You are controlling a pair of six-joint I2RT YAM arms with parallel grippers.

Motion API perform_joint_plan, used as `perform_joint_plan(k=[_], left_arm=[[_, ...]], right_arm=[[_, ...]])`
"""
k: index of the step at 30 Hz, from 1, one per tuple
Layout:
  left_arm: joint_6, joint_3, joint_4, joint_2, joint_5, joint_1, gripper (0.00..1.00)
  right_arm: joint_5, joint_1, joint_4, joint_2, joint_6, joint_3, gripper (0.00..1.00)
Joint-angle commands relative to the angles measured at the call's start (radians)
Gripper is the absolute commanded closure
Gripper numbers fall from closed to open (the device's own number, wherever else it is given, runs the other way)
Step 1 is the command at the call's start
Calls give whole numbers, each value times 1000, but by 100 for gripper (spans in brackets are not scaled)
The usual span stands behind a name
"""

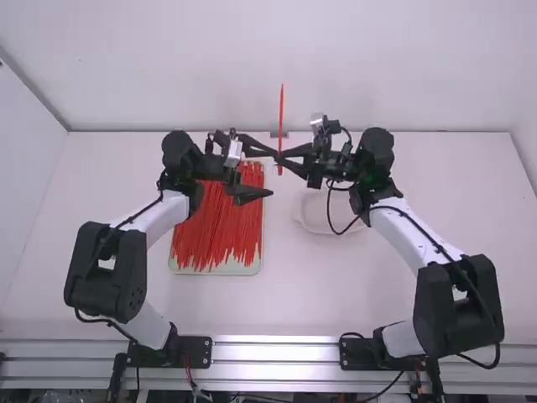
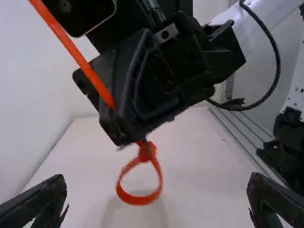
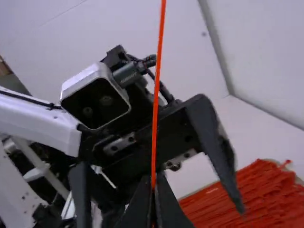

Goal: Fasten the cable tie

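My right gripper (image 1: 289, 161) is shut on a red cable tie (image 1: 281, 117) above the table's far middle. The tie's tail stands straight up from the fingers (image 3: 142, 202). In the left wrist view the tie (image 2: 141, 183) forms a small closed loop hanging below the right gripper's black body, and the tail runs up and away through it. My left gripper (image 1: 270, 172) faces the right one at close range, its fingers (image 2: 40, 204) spread wide on either side of the loop without touching it. The right wrist view has the tail (image 3: 158, 85) crossing in front of the left gripper.
A pale tray (image 1: 216, 269) piled with several red cable ties (image 1: 220, 218) lies under the left arm. A white dish (image 1: 323, 220) sits under the right arm. The white back wall stands close behind both grippers.
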Motion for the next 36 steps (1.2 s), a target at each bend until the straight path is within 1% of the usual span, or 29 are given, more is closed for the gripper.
perform_joint_plan(k=[1, 2, 5, 7, 9, 10, 12, 16, 17, 18, 22, 24, 25, 26, 27, 29, 32, 35, 36], left_arm=[[45, 45, -49, -5, 18, 20, 1], [49, 46, -56, -5, 16, 21, 1], [81, 58, -182, -5, -52, 44, 1], [118, 58, -248, -5, -95, 53, 1], [189, 57, -351, -5, -143, 58, 1], [200, 57, -368, -5, -151, 59, 1], [279, 57, -497, -5, -220, 59, 1], [348, 57, -641, -5, -320, 58, 1], [369, 57, -692, -5, -354, 58, 1], [382, 57, -713, -5, -365, 58, 1], [457, 56, -798, -5, -374, 60, 1], [475, 56, -821, -5, -378, 58, 1], [486, 56, -836, -5, -383, 59, 1], [506, 56, -872, -5, -405, 59, 1], [508, 56, -875, -5, -409, 59, 1], [534, 56, -922, -5, -464, 59, 1], [547, 56, -974, -5, -518, 59, 1], [547, 56, -995, -5, -533, 59, 1], [546, 56, -1000, -5, -530, 59, 1]], right_arm=[[12, -51, -29, -10, -12, 21, 100], [12, -54, -33, -10, -15, 21, 100], [12, -108, -124, -10, -79, 21, 100], [12, -126, -168, -10, -109, 21, 100], [12, -142, -223, -10, -148, 21, 100], [13, -145, -232, -10, -156, 21, 100], [17, -168, -313, -10, -231, 21, 100], [144, -208, -476, -10, -329, 21, 100], [201, -222, -548, -10, -371, 21, 100], [228, -229, -584, -10, -393, 21, 100], [325, -236, -719, -10, -479, 20, 100], [376, -227, -755, -9, -501, 18, 100], [413, -220, -764, -9, -504, 12, 100], [503, -203, -766, -9, -506, -8, 100], [514, -202, -766, -9, -505, -10, 100], [629, -190, -756, -9, -494, -43, 100], [665, -181, -704, -9, -494, -100, 100], [678, -172, -650, -9, -488, -146, 100], [701, -167, -622, -9, -454, -168, 100]])
